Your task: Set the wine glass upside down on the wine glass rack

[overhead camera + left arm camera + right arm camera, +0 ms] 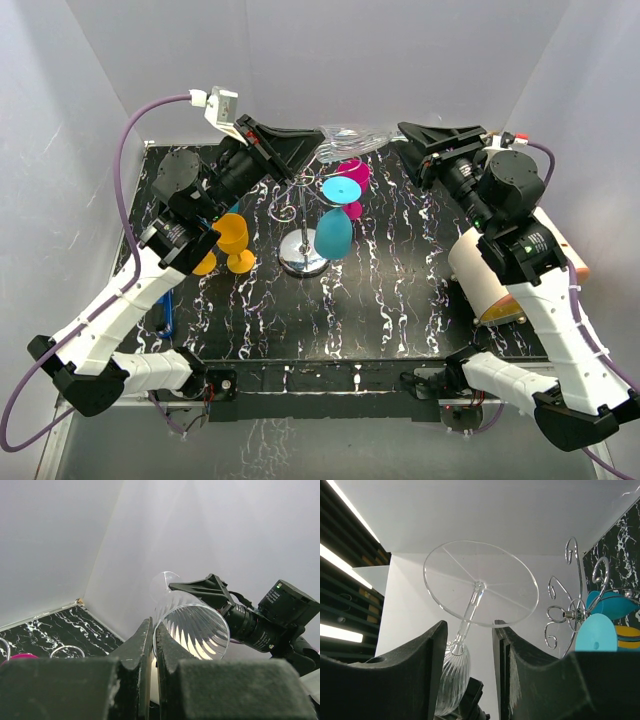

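1. White walls surround a black, white-veined marble counter. The silver wire wine glass rack stands mid-frame, holding a turquoise glass and a magenta glass.
2. The clear ribbed wine glass lies sideways in mid-air at upper centre of the overhead view.
3. Left gripper: jaws pinch the bowl's rim, steadying it.
4. Right gripper: jaws spread around the stem, likely for a handover.
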You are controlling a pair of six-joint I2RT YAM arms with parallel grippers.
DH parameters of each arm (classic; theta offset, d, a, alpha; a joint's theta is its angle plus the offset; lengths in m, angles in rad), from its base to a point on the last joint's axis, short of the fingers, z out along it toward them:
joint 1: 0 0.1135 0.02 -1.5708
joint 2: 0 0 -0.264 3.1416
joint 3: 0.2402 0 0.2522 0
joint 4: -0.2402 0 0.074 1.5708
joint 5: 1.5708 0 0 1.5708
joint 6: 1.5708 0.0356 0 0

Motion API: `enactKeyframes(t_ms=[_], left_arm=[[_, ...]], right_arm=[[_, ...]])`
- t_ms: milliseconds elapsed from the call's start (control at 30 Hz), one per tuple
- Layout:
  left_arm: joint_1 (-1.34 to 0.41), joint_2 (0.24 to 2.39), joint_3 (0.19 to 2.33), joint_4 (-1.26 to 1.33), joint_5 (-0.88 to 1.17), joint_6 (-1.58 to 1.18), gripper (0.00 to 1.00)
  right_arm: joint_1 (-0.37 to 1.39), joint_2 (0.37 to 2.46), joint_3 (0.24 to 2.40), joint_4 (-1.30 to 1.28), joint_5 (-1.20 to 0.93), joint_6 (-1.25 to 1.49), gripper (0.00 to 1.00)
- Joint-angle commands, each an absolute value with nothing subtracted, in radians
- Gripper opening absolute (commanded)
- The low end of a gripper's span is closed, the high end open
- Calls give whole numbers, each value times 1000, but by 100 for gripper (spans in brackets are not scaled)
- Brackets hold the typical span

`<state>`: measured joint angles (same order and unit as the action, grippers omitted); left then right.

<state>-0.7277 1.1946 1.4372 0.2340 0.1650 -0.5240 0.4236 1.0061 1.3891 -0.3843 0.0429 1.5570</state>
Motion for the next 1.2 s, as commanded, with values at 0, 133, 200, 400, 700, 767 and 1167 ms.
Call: enactKeyframes(t_ms=[0, 133, 200, 400, 700, 767, 1167], left_arm=[[-721, 1178, 1423, 292, 185, -511, 3], [-722, 1179, 1417, 283, 189, -503, 3], [-722, 1178, 1409, 288, 196, -503, 3], [-721, 1174, 1397, 300, 213, -509, 4], [-722, 1153, 1394, 295, 236, -506, 40], [-723, 1141, 1385, 293, 239, -506, 49], [-722, 1025, 1330, 154, 166, -456, 62]], right_arm=[[426, 994, 1384, -286, 48, 1620, 38], [426, 989, 1354, -247, 49, 1661, 30], [425, 991, 1353, -245, 54, 1672, 25], [426, 984, 1349, -236, 79, 1690, 10], [426, 974, 1279, -141, 61, 1746, 0], [426, 971, 1273, -128, 71, 1749, 0], [425, 948, 1290, -112, 207, 1590, 0]])
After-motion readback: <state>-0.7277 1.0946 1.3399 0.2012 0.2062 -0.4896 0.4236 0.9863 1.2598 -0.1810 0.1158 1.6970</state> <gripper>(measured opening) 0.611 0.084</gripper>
